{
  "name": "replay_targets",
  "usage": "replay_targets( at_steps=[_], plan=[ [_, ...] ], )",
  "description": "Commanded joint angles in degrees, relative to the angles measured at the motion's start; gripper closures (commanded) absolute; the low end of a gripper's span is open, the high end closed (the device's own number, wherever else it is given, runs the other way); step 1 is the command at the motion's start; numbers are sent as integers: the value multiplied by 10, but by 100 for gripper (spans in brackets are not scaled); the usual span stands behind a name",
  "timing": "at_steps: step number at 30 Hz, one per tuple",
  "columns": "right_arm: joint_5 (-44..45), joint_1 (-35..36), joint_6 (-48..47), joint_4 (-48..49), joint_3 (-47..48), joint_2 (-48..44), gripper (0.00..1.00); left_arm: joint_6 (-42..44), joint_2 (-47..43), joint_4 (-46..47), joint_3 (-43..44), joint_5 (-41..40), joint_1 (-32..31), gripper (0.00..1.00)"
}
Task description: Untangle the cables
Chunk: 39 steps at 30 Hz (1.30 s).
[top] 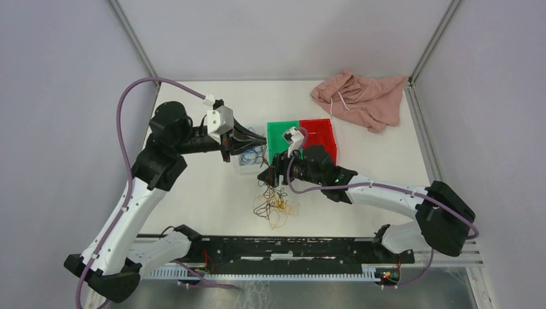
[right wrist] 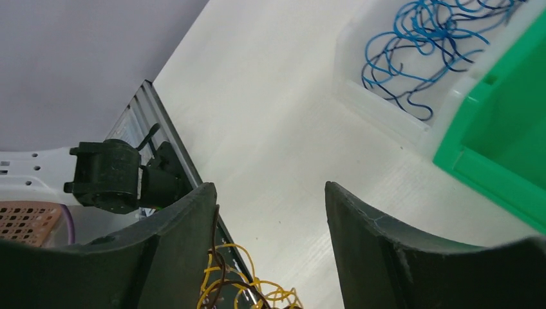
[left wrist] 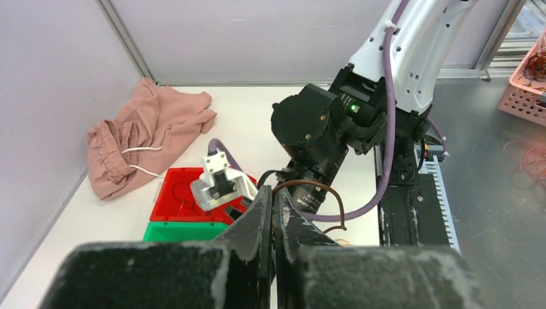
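Yellow-orange and dark cables (top: 275, 205) hang in a loose tangle from the left gripper over the table (top: 206, 193), just in front of the bins and directly below the right gripper (right wrist: 269, 193), whose jaws stand wide with nothing between them. The left gripper (left wrist: 273, 199) is closed tight above the clear bin (right wrist: 386, 112). A dark red cable (left wrist: 315, 186) arcs away from its fingertips and appears to be pinched there. Blue cables (right wrist: 412, 38) lie in the clear bin. The step in hand is judged to be freeing the dark red cable from the tangle. Hold the left grip firm, lower the right gripper onto one yellow strand only, close, and draw the two apart slowly so that loops slip rather than tighten. Open table lies to the left of the tangle; pull toward it. Avoid the rims of the green bin (right wrist: 489, 174) and red bin (top: 319, 132) just behind, and the rail (top: 290, 248) along the near edge. The pink cloth (top: 360, 96) lies well apart at the far corner.
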Motion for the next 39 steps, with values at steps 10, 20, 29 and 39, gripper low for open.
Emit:
replay_targets(
  at_steps=[10,20,29,39],
  plan=[
    [102,-39,-61,-128,45,-224,21,45,-38,-21,-67,8,-1,97],
    [-16,-41,-13,-38,69,-208,20,52,-34,-22,-69,6,-2,97],
    [-89,-36,43,47,72,-136,18,59,-33,-20,-71,-3,-2,97],
    [-39,-12,39,65,111,-18,23,36,-20,-3,-49,9,-9,97]
  ],
)
